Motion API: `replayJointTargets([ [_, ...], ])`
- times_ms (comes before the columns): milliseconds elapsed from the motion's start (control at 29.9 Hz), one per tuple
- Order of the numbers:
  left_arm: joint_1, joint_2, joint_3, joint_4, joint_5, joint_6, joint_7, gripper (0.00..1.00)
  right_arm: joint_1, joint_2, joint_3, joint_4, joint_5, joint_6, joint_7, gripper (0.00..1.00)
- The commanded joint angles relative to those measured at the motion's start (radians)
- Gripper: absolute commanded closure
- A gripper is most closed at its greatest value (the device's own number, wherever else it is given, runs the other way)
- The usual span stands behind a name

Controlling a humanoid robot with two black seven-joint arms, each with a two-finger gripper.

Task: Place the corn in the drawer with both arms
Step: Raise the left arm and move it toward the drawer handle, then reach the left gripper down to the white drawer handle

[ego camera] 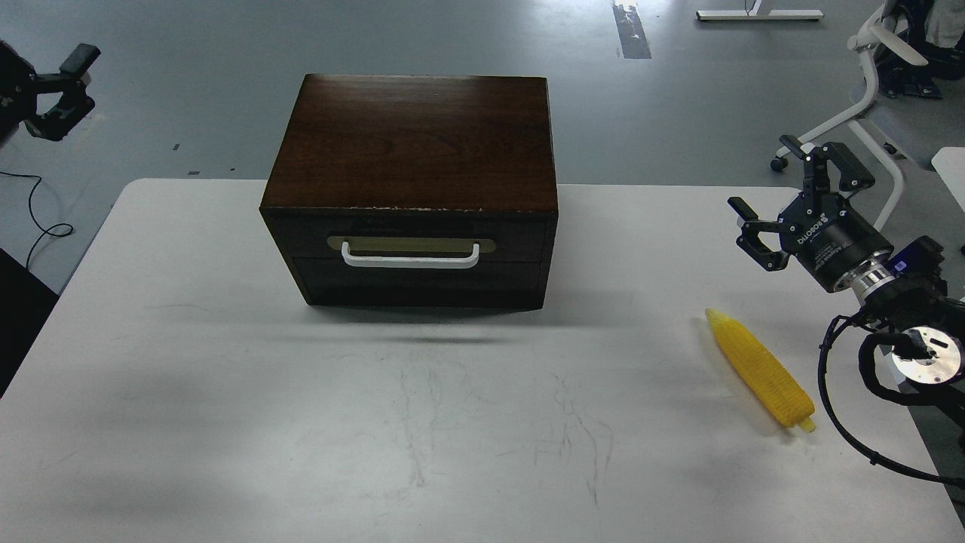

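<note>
The corn (760, 368) lies flat on the white table (301, 422) at the right, its tapered tip pointing to the far left. The drawer (520, 243) is shut in the dark wood cabinet (411, 143) at the table's far middle, and its white handle (411, 260) faces me. My right gripper (773, 188) is open and empty, hovering above the table just beyond and right of the corn. My left gripper (56, 90) is at the top left edge, off the table; only one finger shows there.
A black cable (844, 422) loops from my right arm near the corn's stub end. A white office chair base (859, 113) stands on the floor beyond the table's right corner. The table's left edge runs diagonally at the left.
</note>
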Motion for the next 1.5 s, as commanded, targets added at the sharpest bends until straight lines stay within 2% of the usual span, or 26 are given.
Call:
replayJointTargets([
  [0, -0.067, 0.053, -0.023, -0.122, 0.258, 0.000, 0.000, 0.01, 0.002, -0.003, 0.000, -0.001, -0.001, 0.000, 0.000, 0.00],
  [134, -0.154, 0.062, -0.053, -0.316, 0.610, 0.000, 0.000, 0.01, 0.002, -0.003, 0.000, -0.003, -0.001, 0.000, 0.000, 0.00],
  [334, -0.234, 0.011, -0.035, -0.522, 1.124, 0.000, 0.000, 0.01, 0.002, -0.001, 0.000, -0.003, -0.001, 0.000, 0.000, 0.00],
  [501, -0.249, -0.120, 0.012, -0.532, 1.486, 0.000, 0.000, 0.01, 0.002, -0.003, 0.000, -0.001, -0.001, 0.000, 0.000, 0.00],
  [601, -0.314, -0.147, 0.141, -0.546, 1.645, 0.000, 0.000, 0.01, 0.003, -0.005, 0.000, -0.003, -0.001, 0.000, 0.000, 0.00],
  [635, -0.314, -0.147, 0.142, -0.546, 1.645, 0.000, 0.000, 0.01, 0.003, -0.005, 0.000, -0.003, -0.001, 0.000, 0.000, 0.00],
  [735, -0.419, -0.150, 0.348, -0.576, 1.723, 0.000, 0.000, 0.01, 0.003, -0.020, 0.001, -0.001, -0.001, 0.000, 0.000, 0.00],
  [902, -0.490, -0.150, 0.494, -0.625, 1.772, 0.000, 0.000, 0.01, 0.000, -0.026, 0.001, -0.001, -0.001, 0.000, 0.000, 0.00],
  [1069, -0.493, -0.164, 0.525, -0.641, 1.820, 0.000, 0.000, 0.01, -0.002, -0.029, 0.000, -0.001, -0.001, 0.000, 0.000, 0.00],
  [1470, -0.478, -0.285, 0.533, -0.498, 1.863, 0.000, 0.000, 0.01, -0.003, -0.028, -0.003, -0.003, -0.003, 0.000, 0.000, 0.00],
])
